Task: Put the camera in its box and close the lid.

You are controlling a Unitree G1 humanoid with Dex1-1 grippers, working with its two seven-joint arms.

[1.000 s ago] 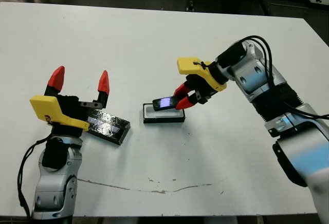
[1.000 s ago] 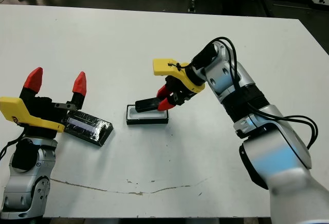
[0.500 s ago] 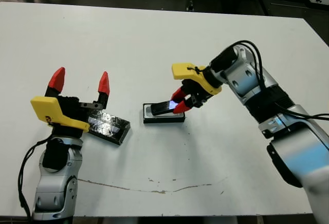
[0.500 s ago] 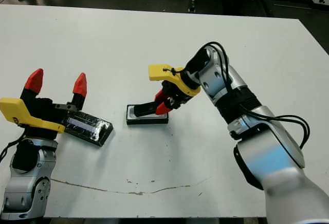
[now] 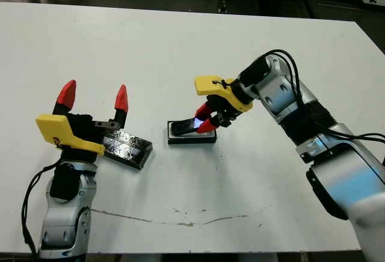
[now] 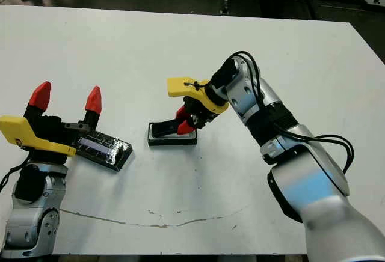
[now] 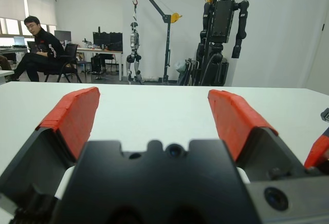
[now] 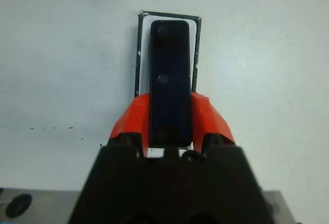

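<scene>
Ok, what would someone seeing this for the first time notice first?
The right claw near the table's middle, shut on the camera and holding it lined up over the box. Then the left claw, open and raised by the table's left edge, with the shiny lid beside it.

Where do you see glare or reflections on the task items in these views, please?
Left eye view: the camera face shows a bright bluish glint beside the right gripper, and the lid has crinkly white highlights. Right eye view: the camera looks plain dark, the lid glints less. Right wrist view: the camera is matte black, no glare.
</scene>
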